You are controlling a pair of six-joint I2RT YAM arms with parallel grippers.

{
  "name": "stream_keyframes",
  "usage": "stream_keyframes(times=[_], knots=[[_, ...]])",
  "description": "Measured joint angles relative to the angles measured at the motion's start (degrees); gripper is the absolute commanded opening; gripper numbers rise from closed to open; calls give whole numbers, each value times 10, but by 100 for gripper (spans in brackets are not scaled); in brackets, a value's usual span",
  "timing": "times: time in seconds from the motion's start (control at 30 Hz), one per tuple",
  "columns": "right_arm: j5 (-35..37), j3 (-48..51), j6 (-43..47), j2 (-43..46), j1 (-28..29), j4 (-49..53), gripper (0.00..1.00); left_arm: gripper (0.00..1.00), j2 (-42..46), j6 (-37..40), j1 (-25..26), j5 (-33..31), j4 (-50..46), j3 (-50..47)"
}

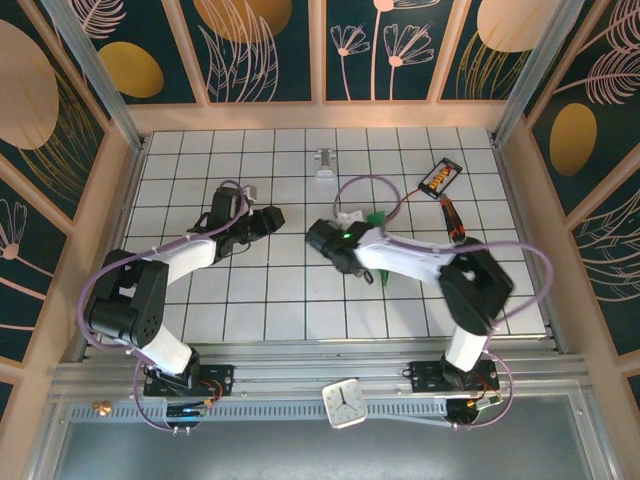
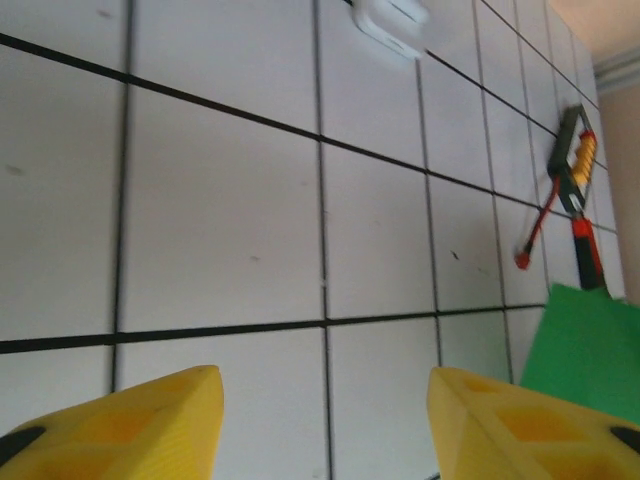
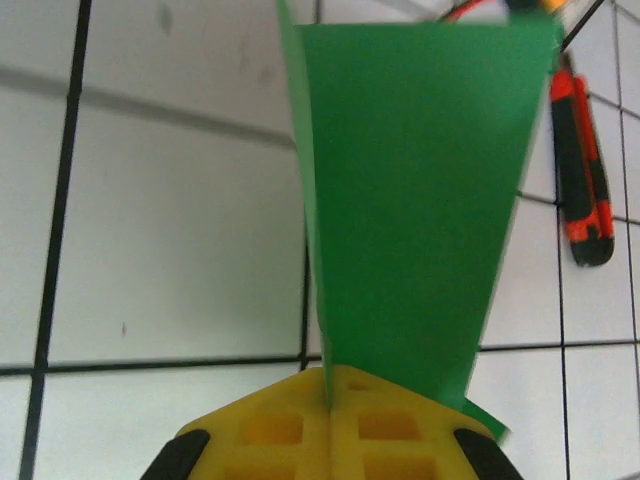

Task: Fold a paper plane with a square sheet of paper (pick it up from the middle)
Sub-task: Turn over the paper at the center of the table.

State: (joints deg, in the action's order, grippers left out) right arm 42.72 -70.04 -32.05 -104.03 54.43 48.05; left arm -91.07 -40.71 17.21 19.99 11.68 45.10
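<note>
One green paper (image 3: 410,180), two pincers, one utility knife, one orange-and-black gadget (image 1: 440,178), one small white part (image 1: 325,165) and one clock (image 1: 345,403) are showing.

The paper is sitting about mid-table (image 1: 200,160), a little right of centre, largely under the right forearm. From above, green slivers are peeking out on the forearm's far and near sides. In the right wrist view its long axis is running straight away from the fingers toward the top of the view, toward the gadget. Its narrow end is sitting at the fingers and its broad, straight-cut end is pointing away. A crease is running along its left edge, with a thin flap standing up there. Whether it is touching the tiles I cannot tell.

The right pincer (image 3: 328,385) is clenching the paper's narrow end, yellow fingers pressed together, with a small green corner sticking out at their right. The utility knife is lying just right of the paper.

The left pincer (image 2: 325,385) is standing released, fingers apart over bare tiles, with the paper off to its right.
</note>
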Motion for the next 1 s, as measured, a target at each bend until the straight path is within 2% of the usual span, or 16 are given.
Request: stream_keyframes(times=[0.07,0.23,0.4,0.5,0.6,0.7,0.77,0.83,0.9,1.0], knots=[[3,-24,-17,-55,24,19,2,59,6,2,-16,-12,0,-10],[-20,-92,-36,-129,70,24,18,60,16,9,-46,-36,1,-37],[-68,-132,-39,-151,92,-11,31,59,16,12,-53,-40,1,-44],[-110,-127,-30,-139,94,-60,34,56,18,4,-53,-23,8,-47],[-159,-75,-15,-78,90,-126,34,52,28,-17,-45,4,18,-58],[-228,21,-5,48,65,-194,33,45,43,-38,-2,16,18,-67],[-284,93,0,144,20,-245,33,40,50,-57,49,27,25,-70],[-336,159,2,222,-43,-294,32,38,50,-81,100,41,44,-73],[-370,210,2,261,-101,-329,30,37,43,-99,143,52,60,-71],[-408,268,2,271,-144,-361,30,33,-6,-117,186,70,79,-42]])
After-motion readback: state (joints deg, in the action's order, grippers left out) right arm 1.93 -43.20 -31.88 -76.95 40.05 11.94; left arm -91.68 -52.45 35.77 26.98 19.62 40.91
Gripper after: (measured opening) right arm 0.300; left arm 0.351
